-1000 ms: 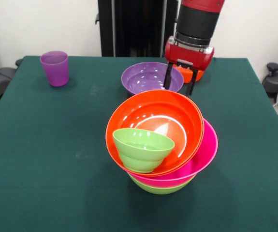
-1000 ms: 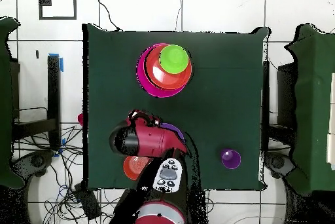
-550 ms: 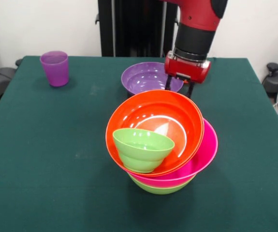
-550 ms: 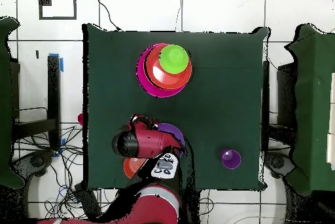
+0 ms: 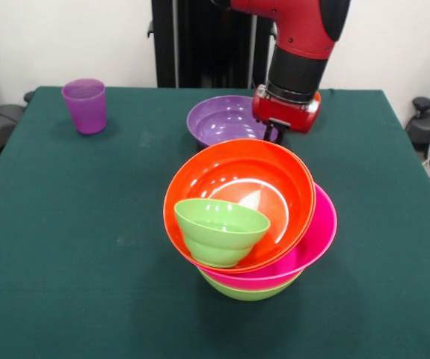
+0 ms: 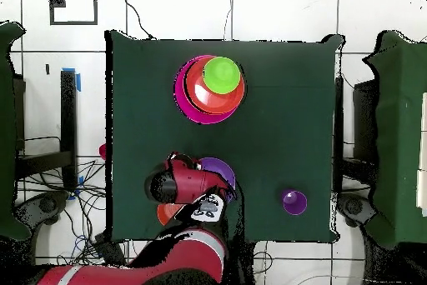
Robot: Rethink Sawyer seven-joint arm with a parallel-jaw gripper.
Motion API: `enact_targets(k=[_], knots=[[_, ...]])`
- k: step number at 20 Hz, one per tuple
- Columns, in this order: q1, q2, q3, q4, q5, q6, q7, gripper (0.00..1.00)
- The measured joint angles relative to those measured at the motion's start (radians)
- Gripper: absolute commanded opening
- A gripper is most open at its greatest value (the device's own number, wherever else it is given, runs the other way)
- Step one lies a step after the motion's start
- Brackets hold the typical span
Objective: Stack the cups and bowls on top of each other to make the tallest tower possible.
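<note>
Purple bowl (image 5: pixel 226 120) beside the fingers (image 5: pixel 273 137) (touching?)

- The tower (image 5: pixel 250 224) stands near the middle of the worktop (image 5: pixel 65 247): lime green bowl (image 5: pixel 246 290) lowest, hot pink bowl (image 5: pixel 313 239) tilted above it, orange bowl (image 5: pixel 259 187) nested on top.
- A small lime green bowl (image 5: pixel 220 228) leans inside the orange one, against its rim.
- Behind the tower, a purple bowl (image 5: pixel 226 120) sits upright beside my gripper (image 5: pixel 274 133).
- The translucent purple cup (image 5: pixel 85 105) stands upright, well apart from the tower.
</note>
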Motion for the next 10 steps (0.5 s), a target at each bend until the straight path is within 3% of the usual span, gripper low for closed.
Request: enact_targets(k=[10], knots=[[0.065,-0.032,-0.059,0.014,0.000,0.015,0.000,0.00]])
